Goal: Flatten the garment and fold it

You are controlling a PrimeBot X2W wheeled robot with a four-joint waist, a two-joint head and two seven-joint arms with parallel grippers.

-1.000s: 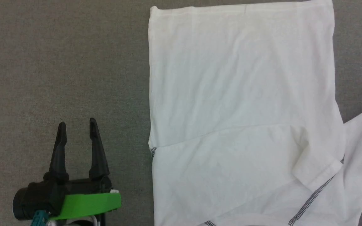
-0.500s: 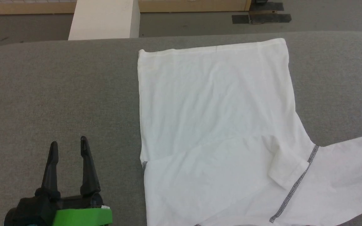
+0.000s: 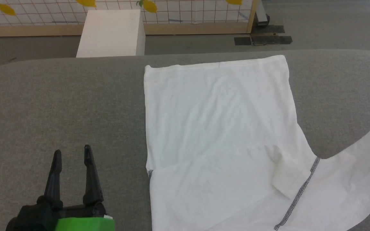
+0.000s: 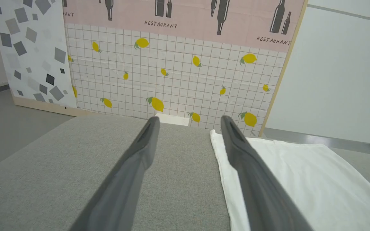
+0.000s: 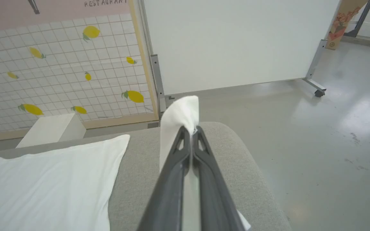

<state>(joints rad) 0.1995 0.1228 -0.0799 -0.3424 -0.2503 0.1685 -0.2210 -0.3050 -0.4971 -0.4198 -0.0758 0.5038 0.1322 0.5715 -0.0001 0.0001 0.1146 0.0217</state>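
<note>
The grey desk (image 3: pixel 59 106) carries the garment (image 3: pixel 217 122) across the centre and right of the head view, its body flat. The step looks like sleeve folding. The sleeve (image 3: pixel 355 173) runs off the right edge, its end clamped in the clenched right pincer (image 5: pixel 192 130). Next it probably needs carrying over the body without dragging. The white box (image 3: pixel 111 32) at upper left shows no opening, so its contents are unknown. The left pincer (image 3: pixel 72 154) is released at lower left.

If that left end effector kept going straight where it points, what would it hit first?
Probably the white box beyond the table's far edge; the left end effector points over bare grey surface, with the garment off to its right. Height is hard to judge.
</note>
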